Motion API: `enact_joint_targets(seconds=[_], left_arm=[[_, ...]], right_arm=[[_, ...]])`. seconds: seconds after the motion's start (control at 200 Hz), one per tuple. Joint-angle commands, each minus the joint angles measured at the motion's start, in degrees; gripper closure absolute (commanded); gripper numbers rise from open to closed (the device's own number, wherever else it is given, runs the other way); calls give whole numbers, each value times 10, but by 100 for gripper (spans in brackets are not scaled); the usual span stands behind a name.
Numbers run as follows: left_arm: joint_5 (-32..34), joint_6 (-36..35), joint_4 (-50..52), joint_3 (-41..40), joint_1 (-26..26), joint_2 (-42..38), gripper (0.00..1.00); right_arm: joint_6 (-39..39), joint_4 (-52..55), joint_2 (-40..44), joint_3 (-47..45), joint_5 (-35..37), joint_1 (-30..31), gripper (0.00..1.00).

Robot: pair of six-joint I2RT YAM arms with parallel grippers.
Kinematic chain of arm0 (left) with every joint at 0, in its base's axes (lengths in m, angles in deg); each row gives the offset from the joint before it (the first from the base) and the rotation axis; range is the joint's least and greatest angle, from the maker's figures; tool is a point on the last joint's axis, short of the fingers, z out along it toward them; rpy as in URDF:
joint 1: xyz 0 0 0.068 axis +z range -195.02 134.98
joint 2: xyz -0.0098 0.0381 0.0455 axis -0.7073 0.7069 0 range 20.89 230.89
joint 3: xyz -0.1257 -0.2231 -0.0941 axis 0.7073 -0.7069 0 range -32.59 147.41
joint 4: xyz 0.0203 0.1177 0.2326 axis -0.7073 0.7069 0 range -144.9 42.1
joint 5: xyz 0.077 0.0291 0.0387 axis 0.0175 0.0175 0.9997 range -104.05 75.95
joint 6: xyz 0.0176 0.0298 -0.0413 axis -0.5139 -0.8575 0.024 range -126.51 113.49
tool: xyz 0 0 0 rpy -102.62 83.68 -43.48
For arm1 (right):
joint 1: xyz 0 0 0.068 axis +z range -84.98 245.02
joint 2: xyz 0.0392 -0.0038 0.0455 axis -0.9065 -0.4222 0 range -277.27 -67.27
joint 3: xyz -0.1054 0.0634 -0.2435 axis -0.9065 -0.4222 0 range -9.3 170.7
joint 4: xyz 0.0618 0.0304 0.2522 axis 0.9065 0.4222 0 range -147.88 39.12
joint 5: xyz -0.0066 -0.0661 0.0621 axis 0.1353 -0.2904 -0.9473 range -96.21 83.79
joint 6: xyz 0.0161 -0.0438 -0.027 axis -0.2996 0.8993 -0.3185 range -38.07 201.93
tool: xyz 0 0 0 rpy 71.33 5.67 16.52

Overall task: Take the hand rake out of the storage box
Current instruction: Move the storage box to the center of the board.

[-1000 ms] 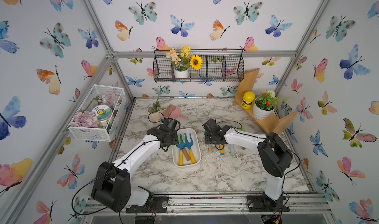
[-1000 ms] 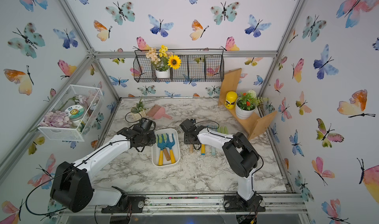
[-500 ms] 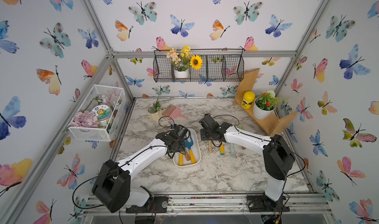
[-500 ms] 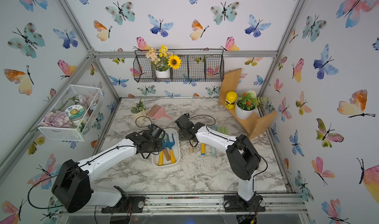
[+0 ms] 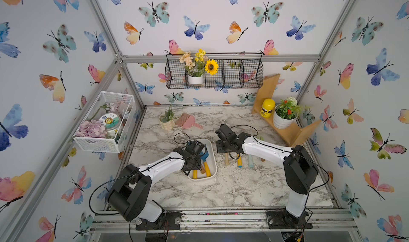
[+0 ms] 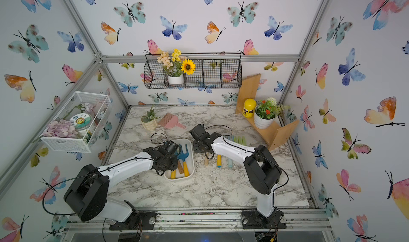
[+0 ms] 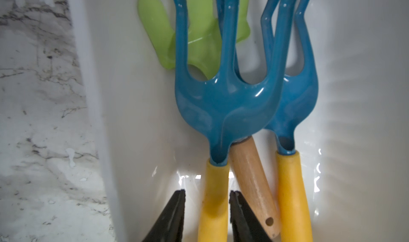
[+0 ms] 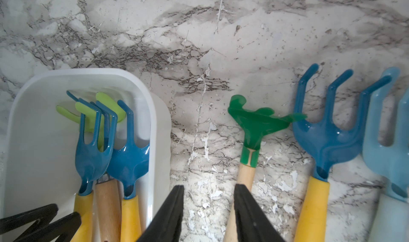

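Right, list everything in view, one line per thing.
storage box: one, white, middle of the table.
hand rakes in the box: three, two blue with yellow handles, one light green with wooden handle.
loose hand rakes: at least three, green, blue, light blue, beside the box.
toothed scoop: one, pink, back of the table.
small plant pot: one, cream, beside the scoop.
black wire basket: one, back wall, holds a white flowerpot.
white mesh basket: one, left wall, holds purple flowers and a tin.
wooden shelf: one, tan, back right corner, bears a yellow jar and white potted plant.
left gripper: one, black, open astride a yellow handle in the box.
right gripper: one, black, open over the table by the green rake.
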Motion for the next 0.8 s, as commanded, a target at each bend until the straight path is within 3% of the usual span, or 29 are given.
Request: enact_joint_targets(seconds=[0.0,0.365,0.796], left_arm=[[-11,1,-9,2,1,17,61],[-9,-2,-18,-9,23,30,73],[-14,-48,-13,-76,132,-27,78]], right_arm=[[7,-1,-10,0,-31,-1,57],[6,-24,-15,-8,-51,-1,57],[7,-27,-12,-23,-51,-1,57]])
